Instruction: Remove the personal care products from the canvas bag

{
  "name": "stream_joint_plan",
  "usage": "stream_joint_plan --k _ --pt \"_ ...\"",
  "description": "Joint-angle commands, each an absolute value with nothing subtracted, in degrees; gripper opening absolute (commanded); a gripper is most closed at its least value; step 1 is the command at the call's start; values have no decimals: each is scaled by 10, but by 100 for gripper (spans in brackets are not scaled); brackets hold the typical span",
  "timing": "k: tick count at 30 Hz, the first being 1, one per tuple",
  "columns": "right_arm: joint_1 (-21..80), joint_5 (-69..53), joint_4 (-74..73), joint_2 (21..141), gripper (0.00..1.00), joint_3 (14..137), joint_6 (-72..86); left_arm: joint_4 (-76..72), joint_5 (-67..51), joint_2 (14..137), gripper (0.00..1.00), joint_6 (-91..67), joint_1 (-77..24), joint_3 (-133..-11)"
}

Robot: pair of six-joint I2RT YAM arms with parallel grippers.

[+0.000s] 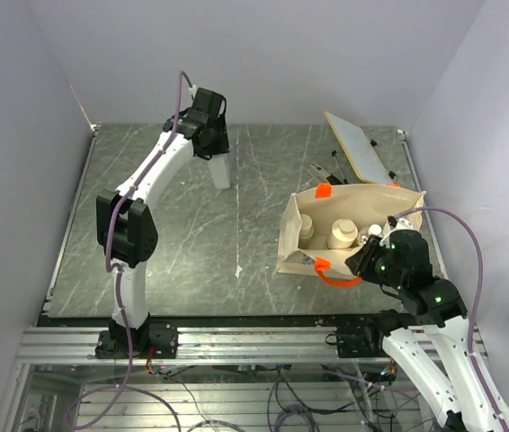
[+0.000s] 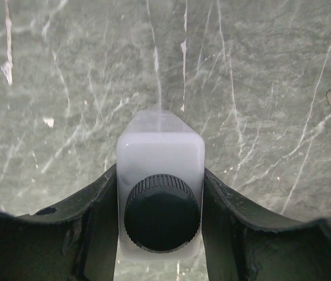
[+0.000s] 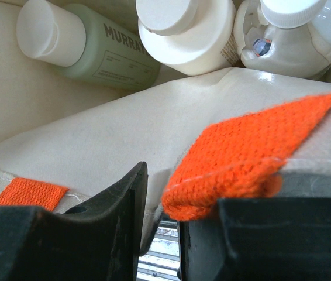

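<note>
A white rectangular bottle [image 2: 160, 153] with a black cap [image 2: 161, 212] stands upright between the fingers of my left gripper [image 2: 161, 234], which is shut on its sides. From above, that bottle [image 1: 221, 171] hangs under the left gripper [image 1: 218, 160] at the far middle of the table, base down near the surface. The canvas bag [image 1: 301, 261] stands open at the right. My right gripper [image 3: 162, 234] is partly open at its near rim [image 3: 124, 146] beside an orange handle [image 3: 253, 152]. Inside lie an olive-green bottle [image 3: 104, 55], a cream round one [image 3: 189, 35] and a white one [image 3: 288, 35].
A flat tan board [image 1: 358, 146] leans at the back right behind the bag, with small dark items [image 1: 325, 171] beside it. Purple walls close in the table on three sides. A metal rail [image 1: 236, 342] runs along the near edge.
</note>
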State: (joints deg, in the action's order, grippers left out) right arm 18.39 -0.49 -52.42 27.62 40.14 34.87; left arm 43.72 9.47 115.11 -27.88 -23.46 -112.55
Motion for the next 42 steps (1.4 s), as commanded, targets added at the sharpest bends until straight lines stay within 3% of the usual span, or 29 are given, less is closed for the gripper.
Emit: stream_joint_plan --k 1,5,10,15,36,38,40,42 --pt "184 -11 -505 272 25 405 339 332 159 1153 7 -198 -254 -1184" --pt "184 -10 -505 270 25 403 342 344 193 1179 7 -198 -267 -1214" --pt "185 -7 -506 266 25 402 348 254 189 1155 7 -200 -273 -1146" --pt "184 -7 -508 266 25 399 351 289 203 1193 7 -219 -275 -1200" --pt "184 -12 -506 265 25 398 348 279 189 1242 8 -263 -277 -1198" --pt "184 -12 -505 265 25 398 348 293 190 1245 25 -262 -277 -1208" --pt "184 -12 -505 265 25 398 348 318 198 1249 53 -263 -277 -1226" --pt "184 -12 -505 265 25 398 348 343 202 1250 70 -262 -277 -1247"
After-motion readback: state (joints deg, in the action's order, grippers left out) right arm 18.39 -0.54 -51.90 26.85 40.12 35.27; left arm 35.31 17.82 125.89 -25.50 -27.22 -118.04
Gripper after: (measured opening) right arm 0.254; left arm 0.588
